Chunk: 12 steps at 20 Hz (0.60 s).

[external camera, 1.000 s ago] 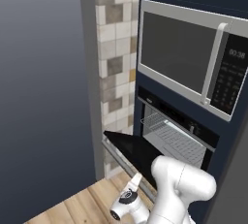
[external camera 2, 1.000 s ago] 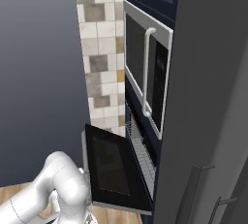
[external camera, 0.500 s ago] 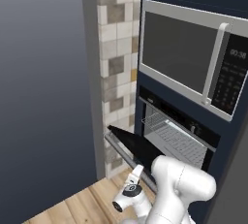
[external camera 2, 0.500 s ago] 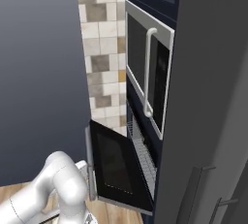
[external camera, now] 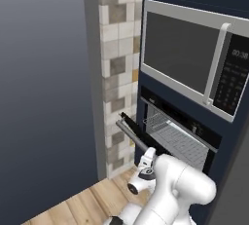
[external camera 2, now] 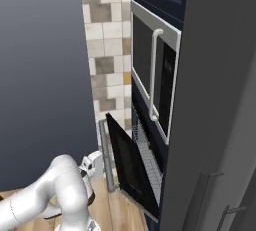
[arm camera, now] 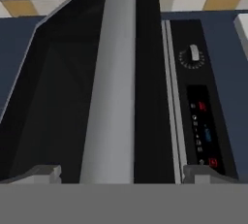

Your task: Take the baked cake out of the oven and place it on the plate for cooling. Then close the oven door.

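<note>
Hand view looks straight along the oven door's (arm camera: 63,102) long silver bar handle (arm camera: 110,87), which runs up the middle of the frame between the two finger tips of the end effector (arm camera: 121,172); the tips stand spread wide, one on each side of the bar, pinching nothing. To the side lies the oven's control strip (arm camera: 199,106) with a knob (arm camera: 193,53) and small lit marks. In the left base view the door (external camera: 130,129) is part-way raised, neither flat nor shut, and the wire rack (external camera: 177,139) in the oven (external camera: 180,136) cavity looks bare; no cake can be made out on it. The plate and cake are not something I can place from these angles. Judging by that, the cake step appears finished and the closing of the door is under way but not complete: the door has yet to be pushed up flush under the grey microwave (external camera: 192,61).
</note>
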Available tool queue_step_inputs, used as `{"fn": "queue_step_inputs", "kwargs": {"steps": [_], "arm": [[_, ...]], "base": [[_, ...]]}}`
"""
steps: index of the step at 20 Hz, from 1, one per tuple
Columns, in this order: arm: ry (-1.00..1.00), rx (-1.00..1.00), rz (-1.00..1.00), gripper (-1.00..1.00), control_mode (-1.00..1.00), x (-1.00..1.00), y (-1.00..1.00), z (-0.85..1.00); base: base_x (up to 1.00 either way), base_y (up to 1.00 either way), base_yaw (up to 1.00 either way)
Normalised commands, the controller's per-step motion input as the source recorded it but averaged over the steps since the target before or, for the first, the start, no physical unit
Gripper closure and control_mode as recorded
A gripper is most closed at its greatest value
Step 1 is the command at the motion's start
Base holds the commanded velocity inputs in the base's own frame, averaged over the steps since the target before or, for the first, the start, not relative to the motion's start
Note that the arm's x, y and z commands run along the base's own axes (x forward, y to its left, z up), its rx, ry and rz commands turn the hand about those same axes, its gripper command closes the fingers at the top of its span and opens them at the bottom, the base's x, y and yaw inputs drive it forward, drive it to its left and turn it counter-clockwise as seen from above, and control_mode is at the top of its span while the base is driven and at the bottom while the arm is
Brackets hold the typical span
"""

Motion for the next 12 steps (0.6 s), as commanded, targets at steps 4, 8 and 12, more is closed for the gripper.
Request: {"fn": "queue_step_inputs", "kwargs": {"steps": [4, 8, 12], "arm": [[-0.31, -0.43, -0.56, -1.0, -1.0, 0.32, 0.0, 0.0], [-0.3, -0.4, -0.57, -1.0, -1.0, 0.34, -0.01, 0.0], [-0.26, -0.38, -0.58, -1.0, -1.0, 0.38, -0.07, -0.11]], "base": [[0.0, 0.0, 0.0], [0.0, 0.0, 0.0], [0.0, 0.0, 0.0]]}}
